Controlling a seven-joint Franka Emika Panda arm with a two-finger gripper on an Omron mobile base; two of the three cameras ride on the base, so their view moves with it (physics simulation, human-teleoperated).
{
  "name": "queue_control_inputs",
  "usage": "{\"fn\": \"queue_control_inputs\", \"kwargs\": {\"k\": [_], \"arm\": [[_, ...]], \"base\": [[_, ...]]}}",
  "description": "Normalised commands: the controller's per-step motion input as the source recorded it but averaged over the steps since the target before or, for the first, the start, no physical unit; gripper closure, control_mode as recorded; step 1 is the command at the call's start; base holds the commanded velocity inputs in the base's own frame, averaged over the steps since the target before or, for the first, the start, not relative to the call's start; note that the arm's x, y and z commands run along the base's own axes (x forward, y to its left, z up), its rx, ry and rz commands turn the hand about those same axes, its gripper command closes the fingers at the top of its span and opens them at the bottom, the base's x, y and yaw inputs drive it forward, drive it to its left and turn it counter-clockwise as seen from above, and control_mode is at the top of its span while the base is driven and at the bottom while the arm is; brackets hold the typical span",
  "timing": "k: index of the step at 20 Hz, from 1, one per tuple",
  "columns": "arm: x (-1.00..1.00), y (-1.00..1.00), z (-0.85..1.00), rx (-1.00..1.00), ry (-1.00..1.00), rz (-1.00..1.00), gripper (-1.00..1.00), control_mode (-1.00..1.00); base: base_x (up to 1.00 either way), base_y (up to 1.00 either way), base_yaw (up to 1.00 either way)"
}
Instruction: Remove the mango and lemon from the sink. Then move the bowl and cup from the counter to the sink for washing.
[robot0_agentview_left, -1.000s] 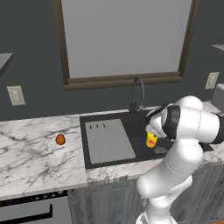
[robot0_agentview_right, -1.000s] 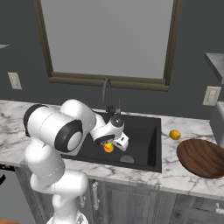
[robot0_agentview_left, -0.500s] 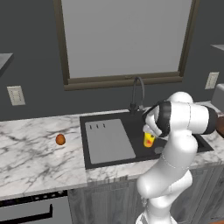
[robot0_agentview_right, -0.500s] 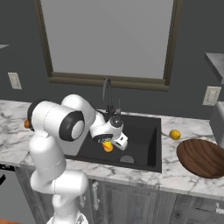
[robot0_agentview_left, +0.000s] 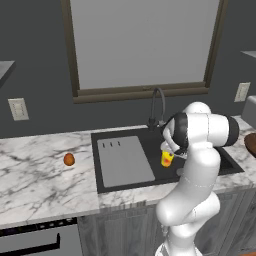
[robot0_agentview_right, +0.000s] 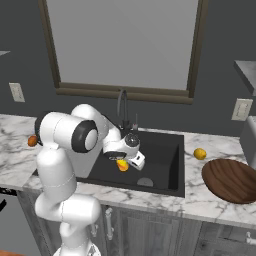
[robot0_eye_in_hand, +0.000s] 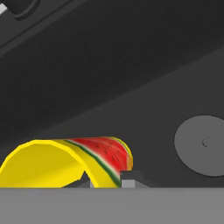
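Observation:
My gripper (robot0_agentview_left: 167, 152) is shut on the rim of the cup (robot0_agentview_left: 167, 159), a yellow tumbler with a red mark, and holds it low inside the black sink (robot0_agentview_left: 153, 146). From the other side, the gripper (robot0_agentview_right: 125, 159) holds the cup (robot0_agentview_right: 122, 165) above the sink (robot0_agentview_right: 161, 154) floor, near the drain (robot0_agentview_right: 145, 182). In the hand view the cup (robot0_eye_in_hand: 61, 162) lies tilted across the gripper (robot0_eye_in_hand: 107, 181), with the drain (robot0_eye_in_hand: 204, 151) to its right. The mango (robot0_agentview_left: 69, 159) rests on the counter (robot0_agentview_left: 35, 175) at the left. On the right stretch of counter (robot0_agentview_right: 200, 197) are the lemon (robot0_agentview_right: 200, 153) and the wooden bowl (robot0_agentview_right: 232, 180).
A grey ribbed drainboard (robot0_agentview_left: 125, 161) fills the sink's left part. The dark arched faucet (robot0_agentview_left: 157, 106) stands behind the basin, close to the arm. A window frame runs along the back wall. Wall outlets (robot0_agentview_left: 18, 109) flank the counter.
The arm has swung its elbow inward. The cup has shifted slightly to the left within the basin, still held.

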Motion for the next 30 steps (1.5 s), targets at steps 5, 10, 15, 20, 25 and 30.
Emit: {"fn": "queue_control_inputs", "kwargs": {"k": [5, 10, 15, 20, 25, 30], "arm": [[0.13, 0.1, -0.15, 0.0, -0.06, 0.0, 1.0, -1.0], [0.13, 0.05, -0.15, 0.0, -0.04, 0.0, 1.0, -1.0], [0.18, 0.06, -0.16, 0.0, 0.0, 0.0, 1.0, -1.0], [0.19, 0.04, -0.14, 0.0, 0.0, 0.0, 1.0, -1.0], [0.18, 0.02, -0.12, 0.0, 0.0, 0.0, 1.0, -1.0], [0.15, 0.02, -0.16, 0.0, 0.0, 0.0, 1.0, -1.0]], "base": [[0.0, 0.0, 0.0], [0.0, 0.0, 0.0], [0.0, 0.0, 0.0], [0.0, 0.0, 0.0], [0.0, 0.0, 0.0], [0.0, 0.0, 0.0]]}}
